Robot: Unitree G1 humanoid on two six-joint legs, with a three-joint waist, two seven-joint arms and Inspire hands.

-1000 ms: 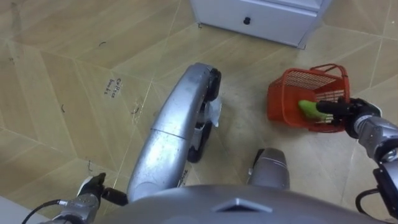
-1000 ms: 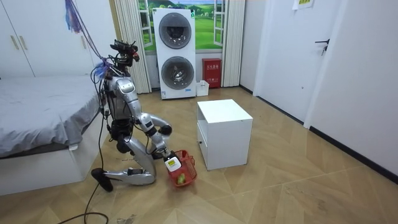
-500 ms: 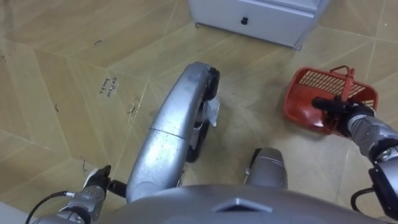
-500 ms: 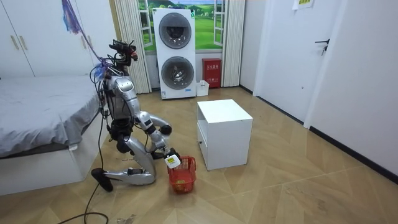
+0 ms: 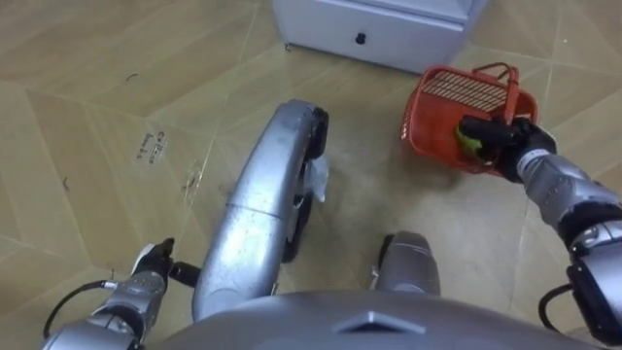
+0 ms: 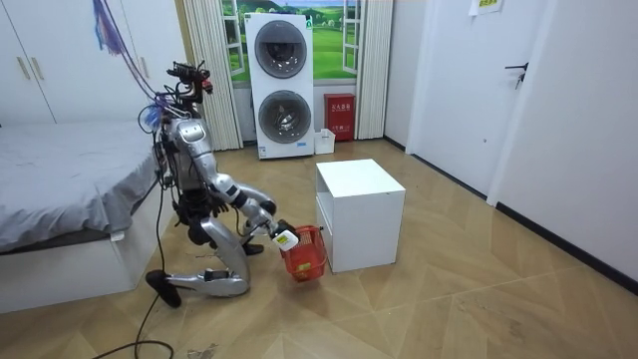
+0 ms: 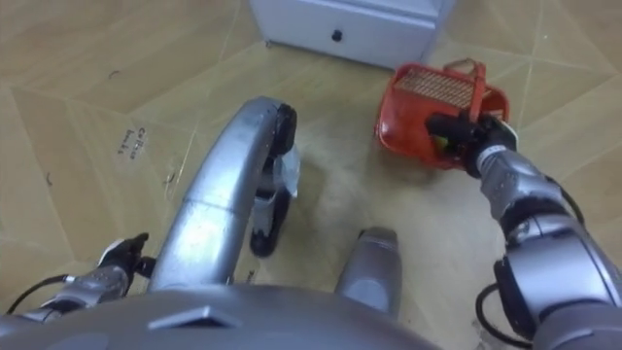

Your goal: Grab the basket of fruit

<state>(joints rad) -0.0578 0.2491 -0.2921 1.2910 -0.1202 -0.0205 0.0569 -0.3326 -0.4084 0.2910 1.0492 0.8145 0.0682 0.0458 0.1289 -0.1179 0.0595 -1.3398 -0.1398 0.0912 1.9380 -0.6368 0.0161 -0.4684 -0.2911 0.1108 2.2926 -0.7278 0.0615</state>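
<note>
Red fruit basket point(image 5: 432, 126) holding green fruit point(image 5: 470, 142), right robot hand point(image 5: 507, 144) clamped on its handle

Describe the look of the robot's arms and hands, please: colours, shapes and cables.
Both forearms are rounded silver-grey shells. The right hand is black, with dark fingers and a small white tag on its back. The left hand is grey and black; a black cable runs from its wrist.
</note>
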